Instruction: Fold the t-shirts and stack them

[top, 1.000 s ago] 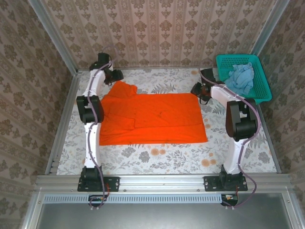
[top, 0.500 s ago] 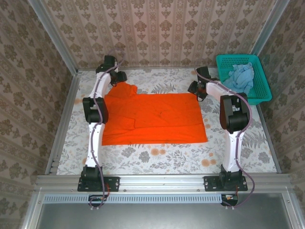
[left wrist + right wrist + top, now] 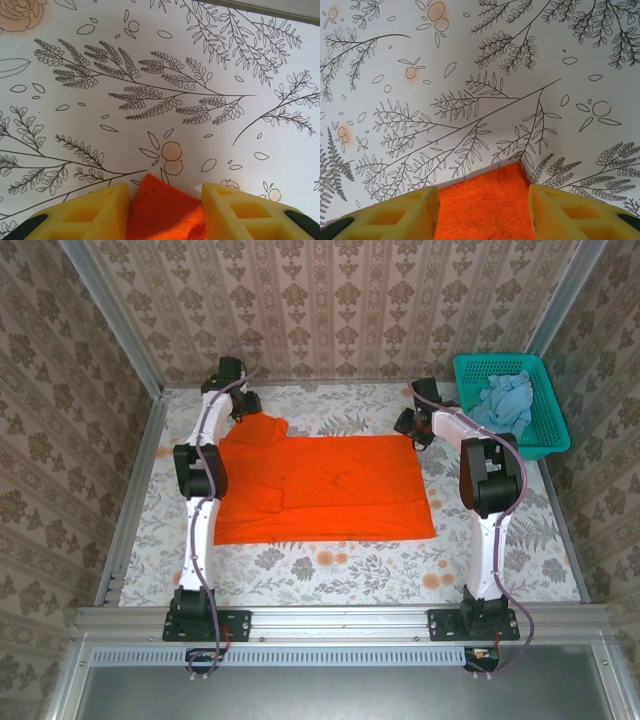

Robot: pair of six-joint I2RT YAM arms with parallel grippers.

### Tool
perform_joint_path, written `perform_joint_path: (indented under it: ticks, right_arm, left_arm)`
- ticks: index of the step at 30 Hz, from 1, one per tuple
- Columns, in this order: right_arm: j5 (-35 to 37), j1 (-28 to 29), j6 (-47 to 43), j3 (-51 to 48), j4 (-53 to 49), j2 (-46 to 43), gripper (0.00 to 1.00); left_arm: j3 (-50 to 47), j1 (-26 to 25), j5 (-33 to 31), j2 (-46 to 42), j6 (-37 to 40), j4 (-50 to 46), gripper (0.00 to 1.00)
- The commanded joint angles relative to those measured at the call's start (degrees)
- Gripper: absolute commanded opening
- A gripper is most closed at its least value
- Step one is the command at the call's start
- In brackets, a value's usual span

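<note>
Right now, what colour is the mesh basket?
Teal; the basket shows best in the top external view.

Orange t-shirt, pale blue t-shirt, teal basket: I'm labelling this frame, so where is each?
orange t-shirt (image 3: pixel 330 485), top external view, middle of its flat body.
pale blue t-shirt (image 3: pixel 506 400), top external view, centre of the crumpled heap.
teal basket (image 3: pixel 552 405), top external view, its right mesh wall.

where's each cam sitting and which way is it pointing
Top: high behind the robot, looking down on the table; left arm, right arm, orange shirt, basket.
Left wrist: on the left gripper, looking down along the table; yellow fingers flank a shirt corner.
Right wrist: on the right gripper, same angle; its fingers flank another corner.
Shared: the shirt shows in all three.
</note>
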Motion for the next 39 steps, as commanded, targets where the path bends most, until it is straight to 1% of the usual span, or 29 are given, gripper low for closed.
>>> perform_joint_path:
  ticks: [1,5,8,12,16,21,23,27,30,31,36,39]
  right_arm:
    - [1.13,0.02,0.13,1.42,-2.50,1.64,0.52]
    - [0.86,-0.06,-0.01,1.51,-2.55,1.78,0.51]
    - [0.60,-0.15,0.04,1.81,-2.75,2.04,0.51]
    - [0.58,-0.33,0.06,3.21,-4.26,3.05,0.50]
    - [0.85,-0.75,0.59,3.80,-4.94,3.70,0.48]
    - [1.48,-0.97,0.81,4.35,-5.60,4.11,0.47]
    - [1.56,-1.12,1.11,4.34,-5.45,4.28,0.47]
    - [1.49,-1.29,1.46,5.16,-5.42,5.22,0.47]
    - [1.24,-1.31,1.87,6.61,-6.18,6.36,0.46]
    - [1.00,-1.30,1.83,7.27,-6.66,6.79,0.45]
    - [0.91,-1.30,2.24,8.44,-7.54,8.10,0.37]
    - [0.63,-1.30,2.52,8.22,-7.54,8.15,0.30]
  left_arm:
    - [0.29,0.79,-0.56,1.25,0.02,-2.83,0.40]
    - [0.15,1.32,0.32,1.26,-0.61,-2.52,0.35]
    - [0.20,1.41,0.32,1.25,-0.57,-2.43,0.28]
    - [0.18,1.49,0.94,1.25,-0.76,-2.09,0.24]
    - [-0.18,1.95,1.78,0.90,-1.10,-1.95,0.15]
    - [-2.10,2.18,2.94,-0.56,-1.31,-0.52,0.13]
    - [-3.35,2.11,3.81,-1.49,-1.40,0.48,0.05]
    - [-5.70,2.11,4.34,-2.96,-1.25,1.89,0.05]
    - [-5.87,1.98,4.79,-3.09,-0.65,1.89,0.02]
    - [-5.87,1.96,4.82,-3.20,-0.44,1.92,0.00]
    - [-6.21,1.77,4.88,-3.91,0.26,2.00,0.00]
    - [-6.56,1.72,5.13,-4.46,0.69,2.34,0.00]
